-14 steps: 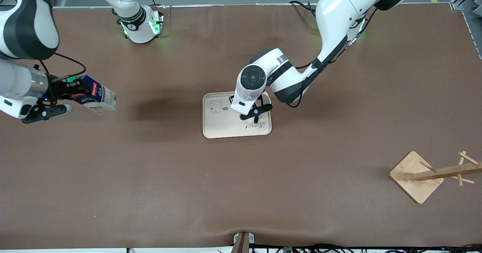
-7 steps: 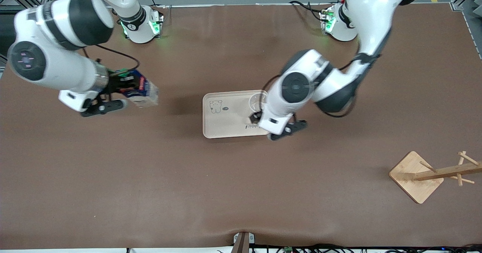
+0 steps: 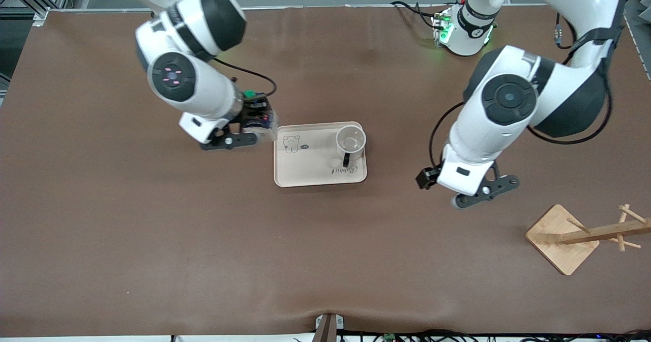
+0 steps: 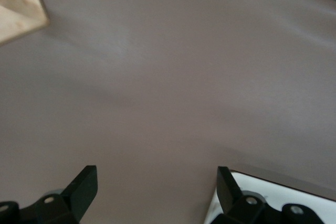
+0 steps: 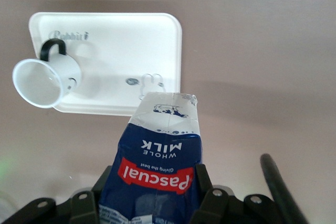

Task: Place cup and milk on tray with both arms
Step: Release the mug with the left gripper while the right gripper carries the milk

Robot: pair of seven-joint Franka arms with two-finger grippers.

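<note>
The cream tray lies mid-table. The cup, a white mug with a black handle, stands upright on the tray at its corner toward the left arm's end, with nothing holding it. In the right wrist view the cup sits on the tray. My right gripper is shut on the milk, a dark blue carton, up in the air over the table just beside the tray's edge at the right arm's end. The carton fills the right gripper. My left gripper is open and empty over bare table.
A wooden rack with a square base lies near the left arm's end of the table, nearer the front camera; its corner shows in the left wrist view. Brown table cover spreads all around the tray.
The left gripper opened, let go of the cup on the tray and swung away toward the rack. The right arm carried the milk from the table's end up to the tray's edge.
</note>
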